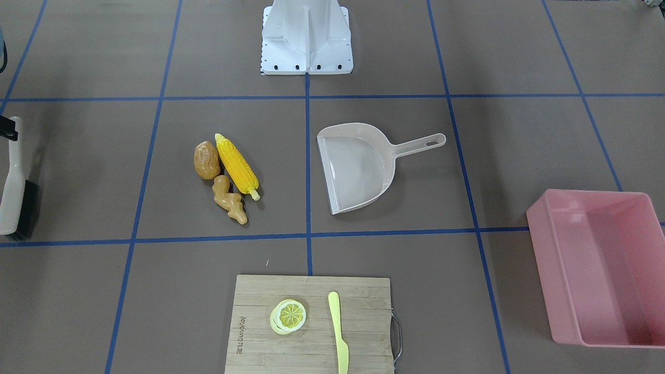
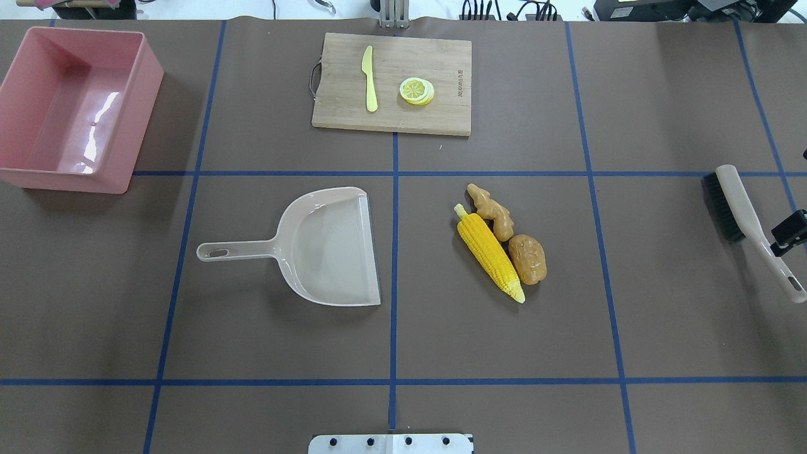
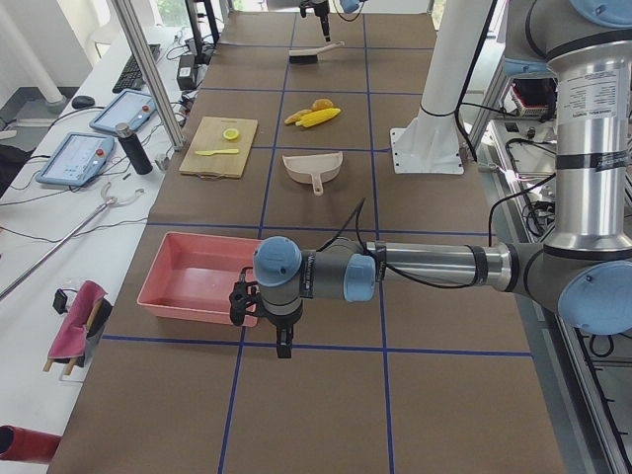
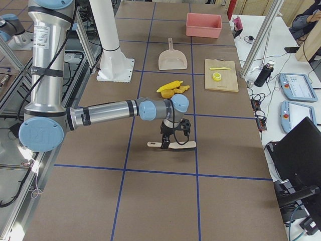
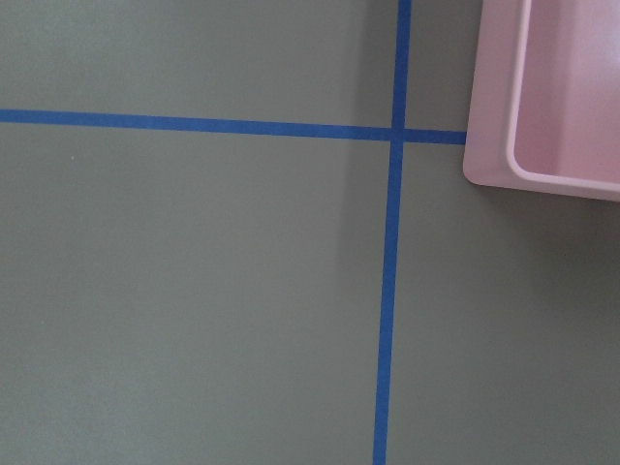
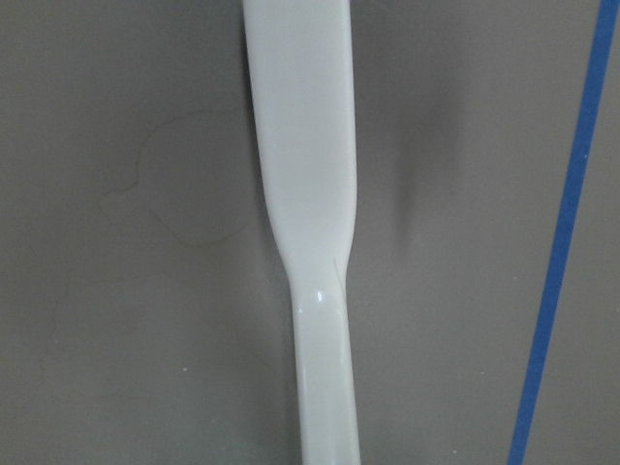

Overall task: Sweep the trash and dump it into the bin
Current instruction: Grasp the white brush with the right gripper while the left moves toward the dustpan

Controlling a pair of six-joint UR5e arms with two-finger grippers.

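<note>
The trash lies together on the table: a yellow corn cob [image 1: 237, 165], a brown potato [image 1: 207, 160] and a knobbly ginger root [image 1: 229, 200]. The empty pink bin [image 1: 543, 259] stands at the table's end on my left side. My left gripper [image 3: 283, 341] hangs over bare table just off the bin's corner [image 5: 494, 116]; I cannot tell if it is open. My right gripper [image 4: 169, 143] is still well above the handle of a white brush [image 2: 741, 221] with black bristles. Its fingers are mostly out of frame, so I cannot tell its state.
A beige dustpan [image 1: 358, 166] lies empty beside the trash, its mouth toward it. A wooden cutting board [image 1: 260, 311] at the far edge carries a lemon slice [image 1: 288, 316] and a pale yellow knife [image 1: 337, 327]. The robot's base [image 1: 306, 36] stands at the near edge.
</note>
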